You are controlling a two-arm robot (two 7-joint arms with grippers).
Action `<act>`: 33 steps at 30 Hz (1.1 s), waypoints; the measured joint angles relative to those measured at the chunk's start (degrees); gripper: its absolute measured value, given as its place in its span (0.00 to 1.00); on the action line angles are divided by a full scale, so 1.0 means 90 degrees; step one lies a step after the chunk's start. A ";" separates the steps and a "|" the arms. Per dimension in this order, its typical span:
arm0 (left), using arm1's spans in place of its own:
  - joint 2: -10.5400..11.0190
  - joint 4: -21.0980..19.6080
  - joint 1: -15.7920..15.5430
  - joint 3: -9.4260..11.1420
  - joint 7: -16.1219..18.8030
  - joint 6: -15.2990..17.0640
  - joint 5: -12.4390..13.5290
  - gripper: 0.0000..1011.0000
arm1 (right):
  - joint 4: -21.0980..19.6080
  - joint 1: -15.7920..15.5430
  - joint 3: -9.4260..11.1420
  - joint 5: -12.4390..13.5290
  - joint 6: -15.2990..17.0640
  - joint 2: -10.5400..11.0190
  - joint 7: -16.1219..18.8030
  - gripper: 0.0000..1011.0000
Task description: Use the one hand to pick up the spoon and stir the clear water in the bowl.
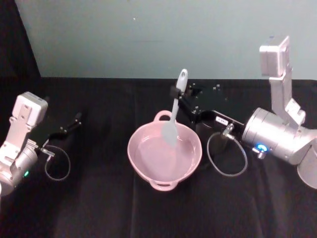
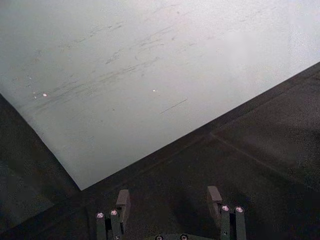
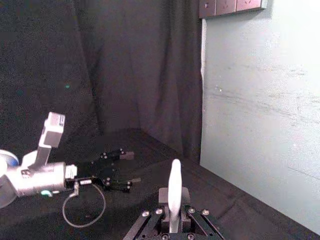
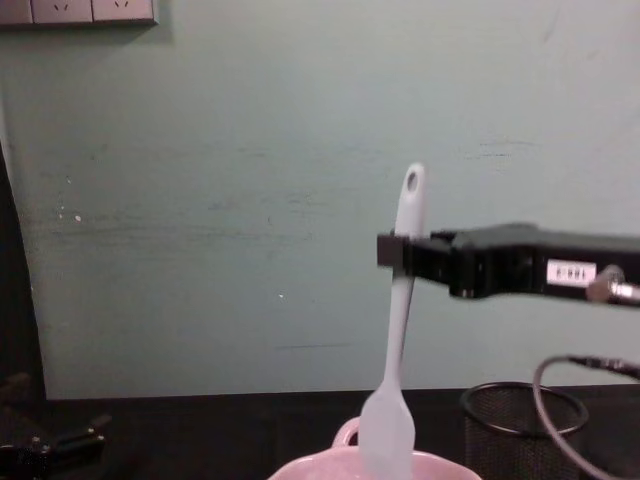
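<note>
- The black-clothed tabletop (image 1: 99, 208) carries the bowl and the cup.
- The bowl (image 1: 136, 166), pale pink and holding clear water, sits mid-tabletop with its small loop handle at the far rim. It looks light, so a stir that swings too wide could knock the rim, shove the bowl or slop water onto the cloth.
- The right gripper (image 1: 176, 92) reaches in level from the right, above the bowl's far edge. Its fingers are closed on the spoon's handle.
- The left gripper (image 1: 78, 118) is parked over the tabletop's left side, well apart from the work. Its fingers (image 2: 122, 200) are spread with nothing between them.
- The mesh cup (image 4: 520, 420) stands just beside the bowl on the right, beneath the right arm. If that arm drops to sink the blade deeper, it could catch the cup's rim.
- The spoon (image 4: 400, 330) hangs almost upright, blade down over the far half of the bowl.
  - In the chest view the blade is at about rim level; whether it touches the water cannot be told.
  - The fingers pinch it high, just below the holed tip, so most of its length hangs under the grip.
  - That makes a long lever: water drag or a tap on the rim could twist the handle in the pinch or let it slip.
</note>
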 joint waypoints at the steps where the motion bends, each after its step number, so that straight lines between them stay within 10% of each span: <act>1: 0.0000 0.0000 0.0000 0.0000 0.0000 0.0000 0.0000 1.00 | 0.0051 -0.0008 -0.0019 -0.0027 -0.0077 -0.0006 0.0012 0.12; 18: 0.0000 0.0000 0.0000 0.0000 0.0000 0.0000 0.0000 1.00 | 0.0665 -0.0198 -0.0095 -0.0612 -0.0673 -0.0166 -0.0007 0.12; 33: 0.0000 0.0000 0.0000 0.0000 0.0000 0.0000 0.0000 1.00 | 0.0328 -0.0632 -0.0111 -0.0360 -0.0480 -0.0044 0.0326 0.12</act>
